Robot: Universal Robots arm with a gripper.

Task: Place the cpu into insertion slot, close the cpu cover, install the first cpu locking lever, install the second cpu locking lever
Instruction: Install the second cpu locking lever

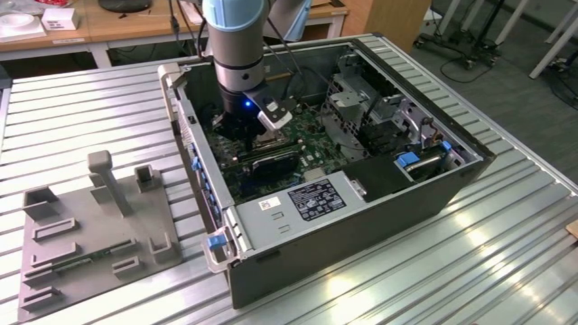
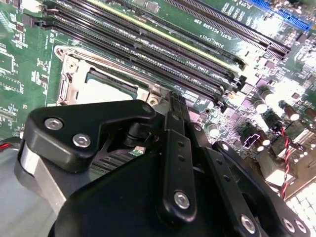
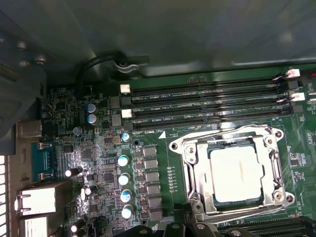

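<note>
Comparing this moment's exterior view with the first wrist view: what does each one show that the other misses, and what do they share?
The exterior view alone shows the open computer case on the slatted table, the arm reaching down into it, and a grey fixture plate on the exterior view's left. The first wrist view alone shows the cpu lying in the insertion slot with the cpu cover down around it, beside the long memory slots. Both show the green motherboard.

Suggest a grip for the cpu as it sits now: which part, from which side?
Probably straight from above. The cpu lies flat in the insertion slot, the cpu cover framing its edges, so only its pale top face looks reachable; edge pinching seems blocked.
</note>
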